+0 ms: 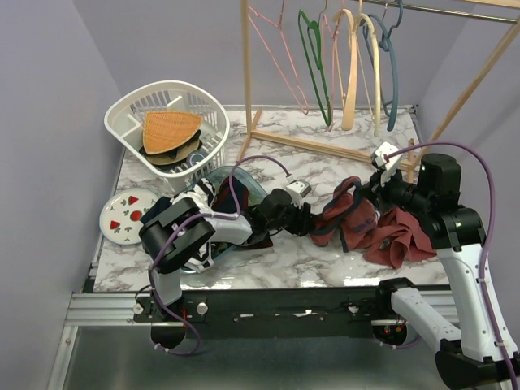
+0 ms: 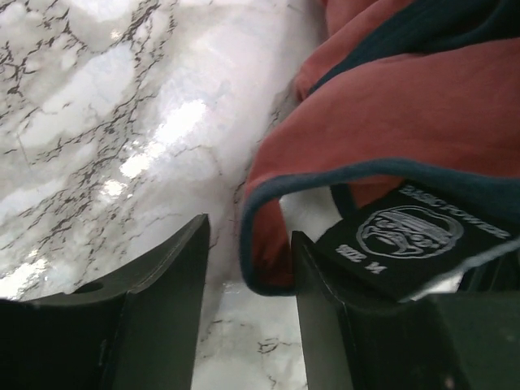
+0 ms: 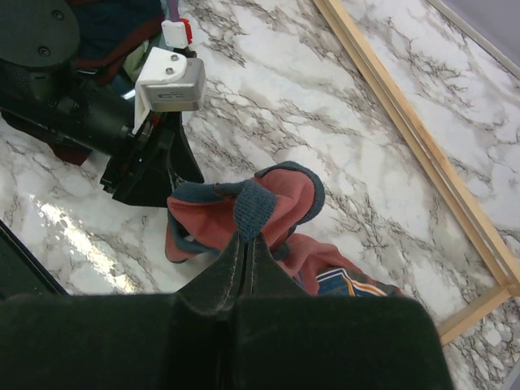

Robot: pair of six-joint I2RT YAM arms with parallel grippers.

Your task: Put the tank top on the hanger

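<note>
The maroon tank top (image 1: 382, 231) with navy trim lies crumpled on the marble table, right of centre. My right gripper (image 1: 367, 193) is shut on a fold of its navy trim (image 3: 254, 210) and holds that fold well above the table. My left gripper (image 2: 248, 252) is open, and a trimmed edge of the tank top (image 2: 268, 236) sits between its jaws, close to the right finger (image 2: 325, 309). A black size label (image 2: 406, 240) lies beside it. The left gripper also shows in the right wrist view (image 3: 154, 166). The slate-blue hanger (image 1: 393, 77) hangs on the rack at the back right.
A wooden rack (image 1: 246, 73) at the back also holds a pink wire hanger (image 1: 276, 53), a green hanger (image 1: 313, 61) and cream hangers (image 1: 351, 69). A white basket (image 1: 207, 101) and a strawberry plate (image 1: 128, 216) stand at the left. A striped garment (image 1: 203, 193) lies under my left arm.
</note>
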